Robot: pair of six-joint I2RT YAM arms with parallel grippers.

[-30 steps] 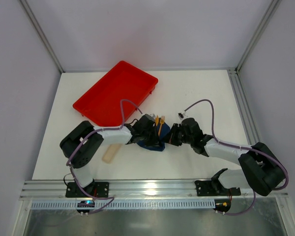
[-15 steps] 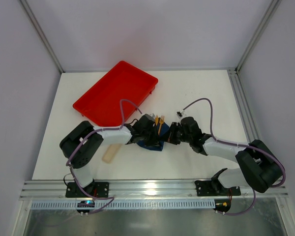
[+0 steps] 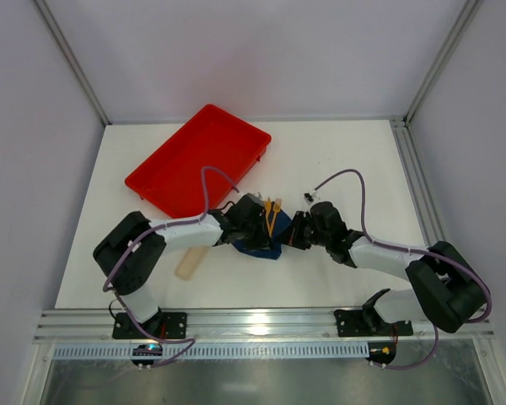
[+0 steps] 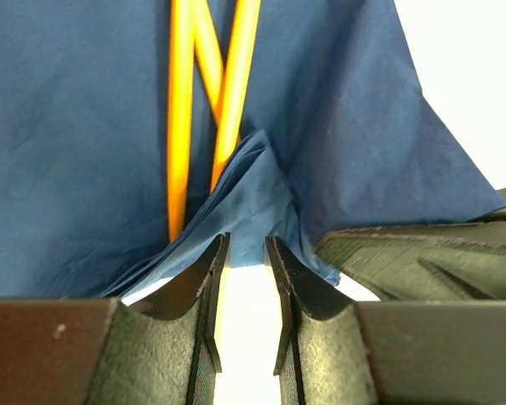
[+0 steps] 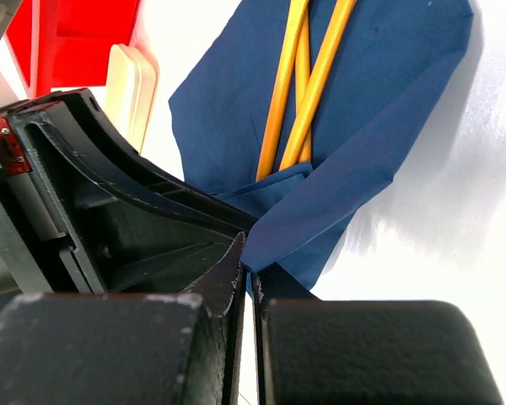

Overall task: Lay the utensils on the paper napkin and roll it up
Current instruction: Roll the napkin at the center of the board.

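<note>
Currently the left gripper [image 4: 244, 253] sits low over the table with its jaws narrowly parted and nothing between them; bare white surface shows through the gap. Just ahead of its tips, a fold of the paper napkin [image 4: 76, 126] rises in a peak over the near ends of the utensils [image 4: 181, 126]. Their orange handles run away from the hand, crossing one another on the blue sheet. Close on this hand's right, the right gripper [image 5: 246, 266] is clamped tight, and the napkin's edge appears pinched at its tips, lifted over the handles. Behind the left hand, beside its forearm, lies the beige strip [image 3: 188, 263], with the red tray [image 3: 198, 160] farther off to its left. The utensils lie on the napkin, so rolling is the step in hand, and it looks barely begun. Next, the fold likely needs carrying over the handles and tucking under. The left gripper would steady the bundle so the thin paper neither tears nor lets the cutlery slip out.
</note>
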